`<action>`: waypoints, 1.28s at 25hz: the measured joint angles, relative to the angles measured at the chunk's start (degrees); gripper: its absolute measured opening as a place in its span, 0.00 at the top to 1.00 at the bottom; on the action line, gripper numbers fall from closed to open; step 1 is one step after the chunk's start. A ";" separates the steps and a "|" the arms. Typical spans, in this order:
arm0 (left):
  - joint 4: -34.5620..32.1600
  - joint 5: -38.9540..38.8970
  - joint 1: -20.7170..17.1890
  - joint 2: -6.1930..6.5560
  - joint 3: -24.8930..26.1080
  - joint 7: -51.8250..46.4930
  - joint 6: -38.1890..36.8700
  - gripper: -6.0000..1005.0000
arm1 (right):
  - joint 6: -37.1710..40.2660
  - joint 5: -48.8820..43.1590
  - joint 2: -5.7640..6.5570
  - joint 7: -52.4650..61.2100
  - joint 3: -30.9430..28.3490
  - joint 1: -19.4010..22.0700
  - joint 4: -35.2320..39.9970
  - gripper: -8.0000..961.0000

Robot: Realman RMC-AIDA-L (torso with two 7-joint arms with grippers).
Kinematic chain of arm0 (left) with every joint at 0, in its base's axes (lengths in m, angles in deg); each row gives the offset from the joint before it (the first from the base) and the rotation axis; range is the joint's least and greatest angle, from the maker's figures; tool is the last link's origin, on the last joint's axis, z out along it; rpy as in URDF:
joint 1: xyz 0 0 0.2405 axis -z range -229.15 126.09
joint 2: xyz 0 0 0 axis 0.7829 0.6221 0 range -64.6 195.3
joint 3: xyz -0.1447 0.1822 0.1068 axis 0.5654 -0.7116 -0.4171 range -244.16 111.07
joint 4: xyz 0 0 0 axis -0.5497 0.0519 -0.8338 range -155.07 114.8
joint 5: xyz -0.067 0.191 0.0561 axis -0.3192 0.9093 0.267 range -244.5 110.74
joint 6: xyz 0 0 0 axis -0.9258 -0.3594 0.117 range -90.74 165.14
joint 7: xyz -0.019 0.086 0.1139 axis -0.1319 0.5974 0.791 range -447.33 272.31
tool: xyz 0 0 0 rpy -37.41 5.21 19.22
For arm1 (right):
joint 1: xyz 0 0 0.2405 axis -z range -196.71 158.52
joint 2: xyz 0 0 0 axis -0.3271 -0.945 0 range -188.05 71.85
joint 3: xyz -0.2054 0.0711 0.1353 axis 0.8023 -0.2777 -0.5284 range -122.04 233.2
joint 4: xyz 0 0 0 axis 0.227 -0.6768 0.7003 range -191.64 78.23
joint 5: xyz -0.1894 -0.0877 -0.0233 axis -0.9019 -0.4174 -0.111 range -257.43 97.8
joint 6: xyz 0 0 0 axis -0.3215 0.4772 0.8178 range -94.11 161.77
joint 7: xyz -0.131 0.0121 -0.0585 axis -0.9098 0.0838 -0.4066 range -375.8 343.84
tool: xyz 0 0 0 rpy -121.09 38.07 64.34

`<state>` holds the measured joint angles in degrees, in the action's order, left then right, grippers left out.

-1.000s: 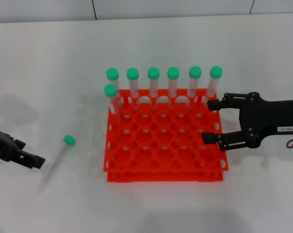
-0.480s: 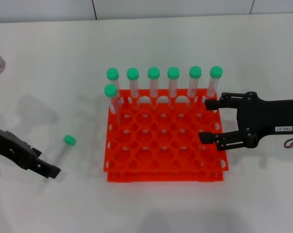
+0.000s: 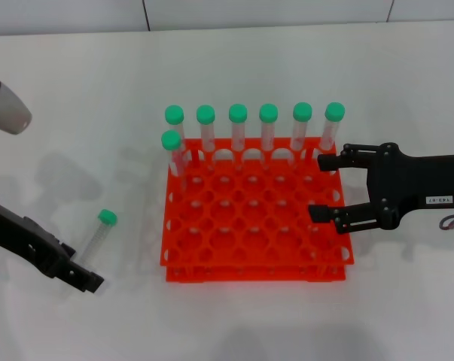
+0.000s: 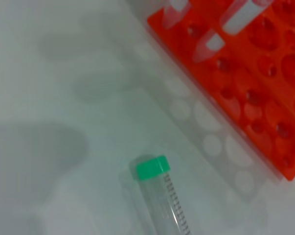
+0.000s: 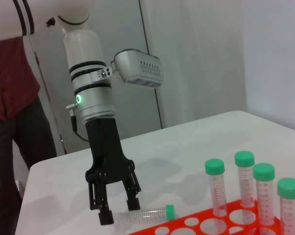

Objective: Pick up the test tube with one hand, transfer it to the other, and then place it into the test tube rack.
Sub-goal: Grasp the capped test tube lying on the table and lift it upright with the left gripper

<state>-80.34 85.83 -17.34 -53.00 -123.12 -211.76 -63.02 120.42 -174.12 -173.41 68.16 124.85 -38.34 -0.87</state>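
Observation:
The test tube (image 3: 95,237) lies flat on the white table left of the rack, green cap toward the far side. It also shows in the left wrist view (image 4: 159,200) and the right wrist view (image 5: 142,214). My left gripper (image 3: 82,274), unlabelled, is down at the tube's bottom end; the right wrist view shows this gripper (image 5: 117,205) open, its fingers straddling that end. The orange-red test tube rack (image 3: 257,226) stands mid-table. My right gripper (image 3: 323,188), with the white label, is open and empty over the rack's right edge.
Several green-capped tubes (image 3: 238,128) stand along the rack's far row, and one more (image 3: 172,154) stands in the second row at the left. A person in a red shirt (image 5: 10,73) stands beyond the table on the left arm's side.
My left gripper has moved in along the table and come down at the lying tube's bottom end. The right gripper held practically still. The tube has not moved.

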 joint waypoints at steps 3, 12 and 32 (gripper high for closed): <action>1.07 0.00 0.11 0.07 -0.20 0.05 0.25 0.15 | -0.01 0.00 0.00 -0.02 -0.02 0.08 -0.06 0.11; 1.04 -0.50 -0.23 0.16 0.02 0.52 0.25 0.15 | -0.02 0.01 0.00 -0.02 -0.02 0.27 -0.07 0.11; 1.76 -0.05 -0.20 0.70 0.10 0.45 0.16 0.40 | -0.37 0.09 0.00 -0.02 -0.02 0.17 -0.07 0.11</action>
<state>-78.58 85.78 -17.53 -52.29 -123.02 -211.31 -62.87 120.05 -174.03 -173.41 68.13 124.83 -38.17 -0.94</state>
